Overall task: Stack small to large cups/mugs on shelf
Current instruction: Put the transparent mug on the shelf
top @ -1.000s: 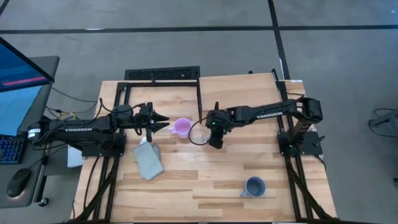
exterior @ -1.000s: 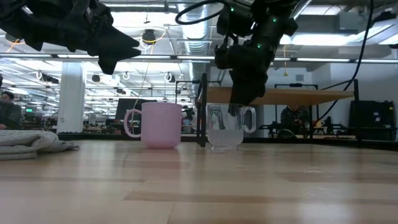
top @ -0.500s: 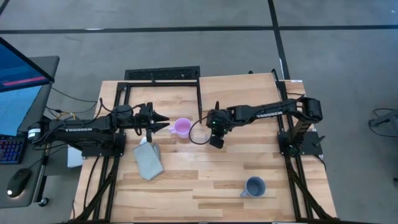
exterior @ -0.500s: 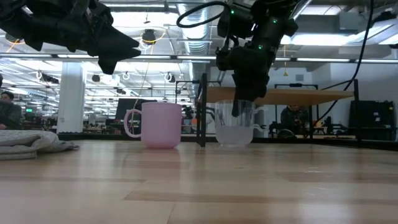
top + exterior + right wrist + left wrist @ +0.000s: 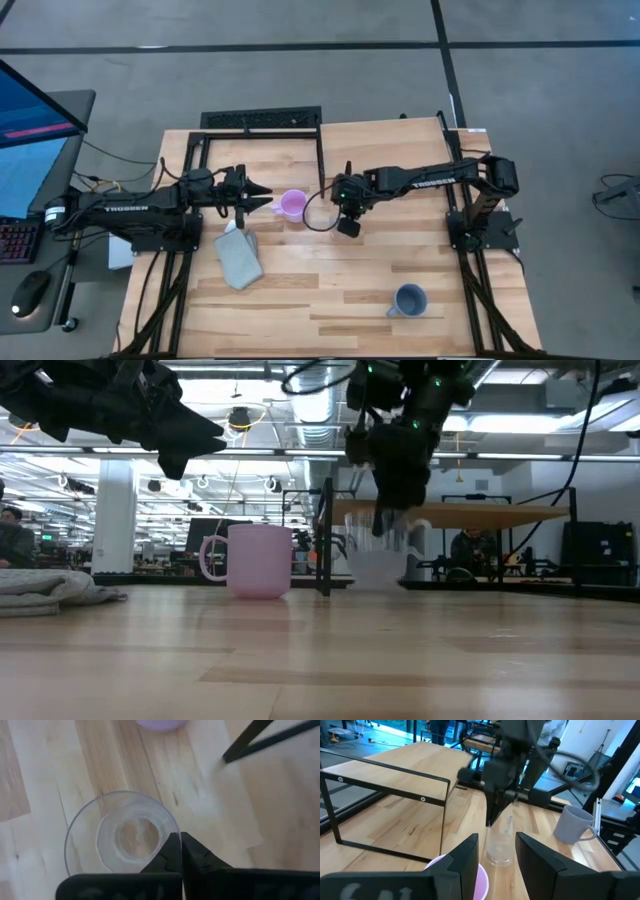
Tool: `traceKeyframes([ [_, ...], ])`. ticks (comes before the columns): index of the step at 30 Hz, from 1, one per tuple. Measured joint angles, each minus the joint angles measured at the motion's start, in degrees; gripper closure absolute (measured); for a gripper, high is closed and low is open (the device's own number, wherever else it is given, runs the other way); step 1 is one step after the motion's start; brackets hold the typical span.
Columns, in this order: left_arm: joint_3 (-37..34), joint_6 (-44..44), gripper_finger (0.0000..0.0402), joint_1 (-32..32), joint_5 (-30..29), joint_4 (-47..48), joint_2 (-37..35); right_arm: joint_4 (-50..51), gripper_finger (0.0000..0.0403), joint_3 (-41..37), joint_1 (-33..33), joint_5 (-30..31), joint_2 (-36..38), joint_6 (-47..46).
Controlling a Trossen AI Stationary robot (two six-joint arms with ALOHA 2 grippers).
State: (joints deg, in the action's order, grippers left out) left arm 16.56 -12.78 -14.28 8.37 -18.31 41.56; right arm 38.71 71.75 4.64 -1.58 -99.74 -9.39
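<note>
The small clear glass cup (image 5: 122,835) hangs just above the table beside the shelf's left leg (image 5: 325,540), with my right gripper (image 5: 179,845) shut on its rim. The shelf (image 5: 390,150) is a raised light-wood board (image 5: 450,513) at the far right. The pink mug (image 5: 292,205) stands on its base left of the cup. My left gripper (image 5: 497,860) is open and hovers level just left of and above the pink mug (image 5: 472,882), touching nothing. The blue-grey mug (image 5: 408,300) stands upright near the front right. My right gripper pinches the glass cup's rim (image 5: 172,832) on the side nearest the arm. One finger (image 5: 165,855) is over the cup's inside and the other outside the wall. The fingers come from above, pointing down. The cup (image 5: 385,560) hangs upright below them, its base a little off the table.
A folded grey-blue cloth (image 5: 240,258) lies left of centre, below the left arm. A black metal frame (image 5: 255,160) stands at the far left of the table. Bare tabletop (image 5: 330,270) lies between the cloth and the blue-grey mug.
My right gripper has shut on the glass cup's rim, then risen a little and drawn toward the far edge and the shelf. The cup, which stood on the table, has come up off it with the gripper and stays upright.
</note>
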Motion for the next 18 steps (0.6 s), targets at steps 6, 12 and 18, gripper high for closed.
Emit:
traceKeyframes([
  [6, 0.0, 0.0, 0.0281, 0.0, -0.1, 0.0, 0.0, 8.9, 0.0398, 8.6, 0.0, 0.0, 0.0, 2.2],
  [12, 0.0, 0.0, 0.0281, 0.0, -0.2, 0.0, 0.0, 19.1, 0.0398, 17.7, 0.0, 0.1, 0.0, 5.0],
  [18, 0.0, 0.0, 0.0281, 0.0, -0.2, 0.0, 0.0, 27.6, 0.0401, 24.5, 0.3, 0.4, 0.0, 8.0],
])
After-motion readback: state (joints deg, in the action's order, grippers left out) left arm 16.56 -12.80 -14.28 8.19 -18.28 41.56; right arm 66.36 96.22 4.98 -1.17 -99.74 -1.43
